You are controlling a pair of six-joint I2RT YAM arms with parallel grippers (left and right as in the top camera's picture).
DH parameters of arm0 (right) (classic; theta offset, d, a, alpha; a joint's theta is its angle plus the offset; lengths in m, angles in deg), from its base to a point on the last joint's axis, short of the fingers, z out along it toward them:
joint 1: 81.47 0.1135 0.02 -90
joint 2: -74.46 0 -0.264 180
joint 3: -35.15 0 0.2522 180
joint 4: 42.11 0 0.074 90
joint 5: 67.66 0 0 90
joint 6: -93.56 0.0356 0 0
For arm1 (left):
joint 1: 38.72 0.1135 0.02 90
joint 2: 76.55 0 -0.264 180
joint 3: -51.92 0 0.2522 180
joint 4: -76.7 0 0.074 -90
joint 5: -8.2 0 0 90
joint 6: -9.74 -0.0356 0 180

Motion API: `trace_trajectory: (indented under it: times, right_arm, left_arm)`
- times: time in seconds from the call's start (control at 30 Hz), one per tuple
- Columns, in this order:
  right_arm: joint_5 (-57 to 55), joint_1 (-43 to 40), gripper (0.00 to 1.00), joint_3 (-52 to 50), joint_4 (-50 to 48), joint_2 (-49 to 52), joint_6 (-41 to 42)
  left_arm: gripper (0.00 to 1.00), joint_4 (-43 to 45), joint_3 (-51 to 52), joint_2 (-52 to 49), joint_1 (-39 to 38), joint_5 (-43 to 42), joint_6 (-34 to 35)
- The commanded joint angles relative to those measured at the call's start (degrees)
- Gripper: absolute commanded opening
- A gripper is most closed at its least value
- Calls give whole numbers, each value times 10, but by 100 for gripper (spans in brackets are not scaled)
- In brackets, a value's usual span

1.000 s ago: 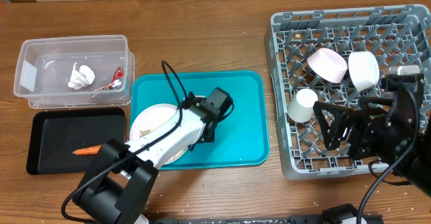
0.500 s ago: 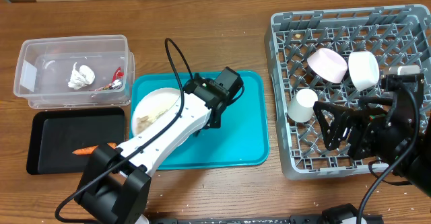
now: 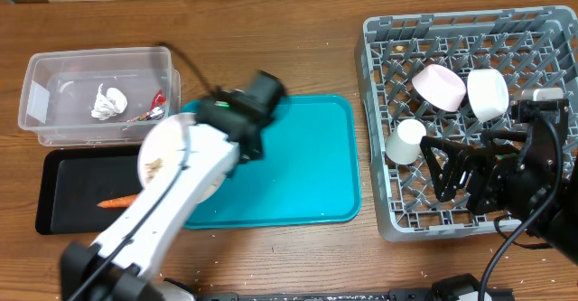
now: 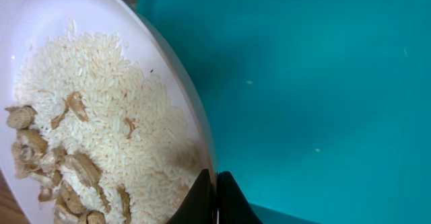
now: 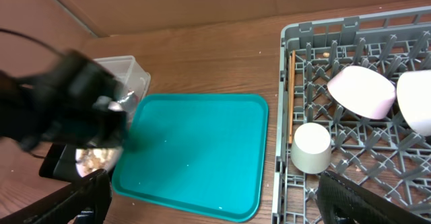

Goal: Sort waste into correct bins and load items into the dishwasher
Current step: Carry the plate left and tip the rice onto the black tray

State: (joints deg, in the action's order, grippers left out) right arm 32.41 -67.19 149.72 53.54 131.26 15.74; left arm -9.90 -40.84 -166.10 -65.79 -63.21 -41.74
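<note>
Left tool (image 4: 215, 196) pinched, right tool (image 5: 215, 200) wide.

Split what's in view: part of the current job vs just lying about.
In play: white round plate of rice scraps, left pincer gripping it, black rectangular tray holding a carrot piece, grey plastic dishwasher rack.
Idle: clear plastic bin, teal plastic tray, pink bowl, white cup.

Take the teal tray (image 3: 307, 165) as your landmark. At its left edge you see a white plate (image 4: 60, 2) of white rice (image 4: 87, 103) flecked tan. Further left, a black tray (image 3: 81, 174) carries an orange carrot (image 3: 116, 202). To its right, a grey lattice rack (image 3: 452, 21) holds a pale pink bowl (image 3: 437, 86). The tabletop (image 3: 271, 48) is brown wood-grain.
</note>
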Motion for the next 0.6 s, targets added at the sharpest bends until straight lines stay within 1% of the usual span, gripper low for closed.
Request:
trace_trajectory:
  times: [0.0, 0.27, 0.43, 0.57]
  right_arm:
    - [-1, 2, 100, 5, -3, -1, -2]
    - [-1, 2, 100, 5, -3, -1, -2]
    - [-1, 2, 100, 5, -2, -1, -2]
    - [-1, 2, 100, 5, -3, -1, -2]
  left_arm:
    - [4, 2, -14, 40, 78, -44, -41]
    - [4, 73, 18, 84, 255, -185, -147]
    - [4, 119, 47, 95, 346, -243, -189]
    - [5, 147, 63, 99, 414, -322, -218]
